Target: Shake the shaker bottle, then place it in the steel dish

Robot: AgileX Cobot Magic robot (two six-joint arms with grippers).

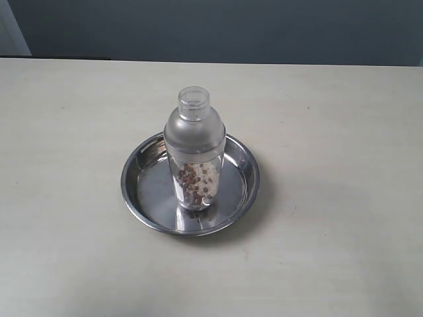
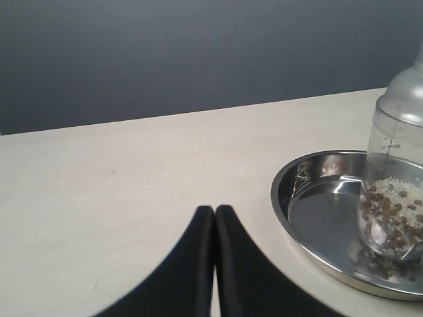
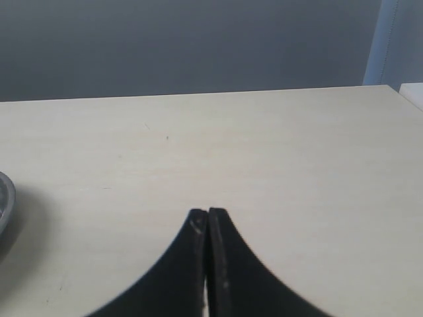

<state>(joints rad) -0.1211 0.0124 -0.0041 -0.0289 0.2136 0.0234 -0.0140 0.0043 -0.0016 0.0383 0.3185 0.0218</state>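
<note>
- The bottle (image 1: 194,153) is seen standing upright in the dish (image 1: 149,195), with its base set on the flat bottom near the middle.
- The bottle is touched by neither gripper; it is borne by the dish alone.
- A small clear round cap (image 1: 194,104) is seated on the frosted dome of the bottle.
- Brown and white grains (image 1: 196,183) are gathered in the lower part of the clear body; the part above them is seen through as empty.
- The dish is laid flat on the pale table (image 1: 330,231), about the middle of the exterior view, and the bottle is mirrored in its shiny steel.
- The raised rim is left free all round the bottle, the dish being much the wider of the two.
- The left gripper (image 2: 215,212) is seen closed to nothing: its two black fingers are pressed together down to the tips, and nothing is held between them.
- The left gripper is kept over bare table, near the dish but apart from it; part of the rim and the lower half of the bottle are caught in the left wrist view.
- The right gripper (image 3: 207,212) is likewise closed tight, finger against finger, with nothing gripped.
- Bare table is shown ahead of the right gripper; only a sliver of the dish rim is caught at the edge of the right wrist view, well apart from the fingertips.
- A dark blue-grey wall (image 1: 231,30) is seen behind the far edge of the table.
</note>
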